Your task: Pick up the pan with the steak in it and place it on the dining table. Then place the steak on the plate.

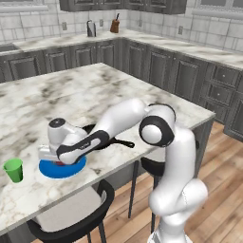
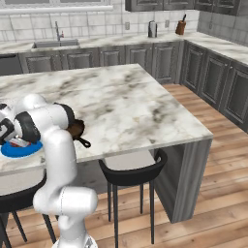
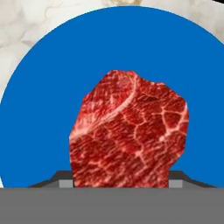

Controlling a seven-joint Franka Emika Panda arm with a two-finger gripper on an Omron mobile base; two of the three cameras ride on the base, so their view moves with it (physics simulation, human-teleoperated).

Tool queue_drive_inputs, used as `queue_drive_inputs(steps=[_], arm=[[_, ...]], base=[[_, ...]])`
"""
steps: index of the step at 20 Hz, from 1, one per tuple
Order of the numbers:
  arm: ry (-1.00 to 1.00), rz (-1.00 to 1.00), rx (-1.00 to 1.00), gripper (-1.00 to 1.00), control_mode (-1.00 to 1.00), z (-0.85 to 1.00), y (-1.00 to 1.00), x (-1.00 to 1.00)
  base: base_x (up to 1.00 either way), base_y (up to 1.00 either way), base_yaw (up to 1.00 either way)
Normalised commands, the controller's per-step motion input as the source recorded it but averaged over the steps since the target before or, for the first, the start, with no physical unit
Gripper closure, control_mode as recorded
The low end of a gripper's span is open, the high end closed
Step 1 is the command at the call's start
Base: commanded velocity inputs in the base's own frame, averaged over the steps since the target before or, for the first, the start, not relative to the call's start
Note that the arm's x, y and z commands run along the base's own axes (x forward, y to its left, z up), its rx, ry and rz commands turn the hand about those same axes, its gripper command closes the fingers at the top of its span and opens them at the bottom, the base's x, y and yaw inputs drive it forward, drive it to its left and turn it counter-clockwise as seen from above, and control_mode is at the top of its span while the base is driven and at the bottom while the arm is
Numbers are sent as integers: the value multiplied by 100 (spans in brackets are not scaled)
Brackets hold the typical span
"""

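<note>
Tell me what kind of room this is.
A home kitchen, rendered rather than real. A marble island with stools stands in the middle, dark cabinets line the walls, and a sink with a tap sits in the back counter.

My hand (image 1: 53,156) hangs low over the blue plate (image 1: 71,169). The pan (image 1: 105,141) sits just behind my forearm. A green cup (image 1: 14,170) stands near the plate.

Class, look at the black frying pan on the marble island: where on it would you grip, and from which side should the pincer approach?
Grip the pan by its straight handle, probably from above. The handle sticks out toward the island's near edge, away from the blue plate, and looks slim enough to fit between the fingers. The round body looks too wide, and the arm covers most of it here.
</note>
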Motion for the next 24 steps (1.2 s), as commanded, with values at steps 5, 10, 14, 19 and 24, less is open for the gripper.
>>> queue_drive_inputs(steps=[5,10,14,19,24], arm=[[0,0,-2,-100,-100,-8,7,10],[0,-2,2,-100,-100,3,-12,0],[3,-7,7,-100,-100,27,-29,-11],[8,-11,8,-100,-100,30,-42,-24],[13,-14,10,-100,-100,47,-52,-42]], base=[[0,0,0],[0,0,0],[0,0,0],[0,0,0],[0,0,0]])
